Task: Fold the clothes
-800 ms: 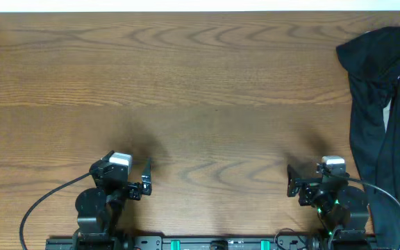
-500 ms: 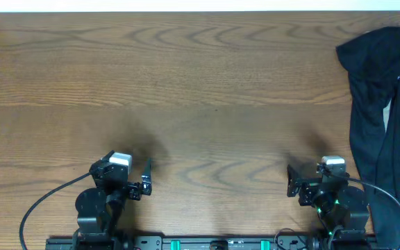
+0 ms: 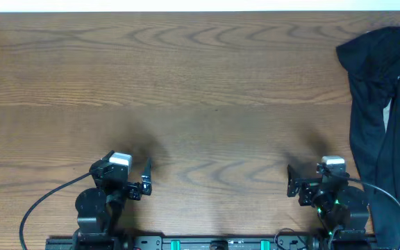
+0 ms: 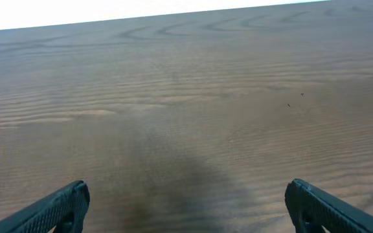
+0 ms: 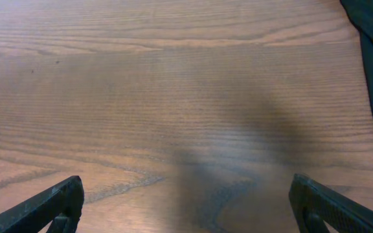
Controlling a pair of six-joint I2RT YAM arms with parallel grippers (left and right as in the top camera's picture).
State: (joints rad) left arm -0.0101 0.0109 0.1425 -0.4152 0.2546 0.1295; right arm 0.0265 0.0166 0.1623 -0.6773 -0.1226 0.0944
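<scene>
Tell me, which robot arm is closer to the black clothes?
The right one. The right tool sits close beside the clothes, not touching them. The left tool is much farther away, over on the opposite side.

No text, label, brand, number or sign can be read in any view. The black clothes [image 3: 398, 149], at the right edge of the overhead view, show a small pale patch among the folds. It is too small to tell whether it carries lettering.
</scene>
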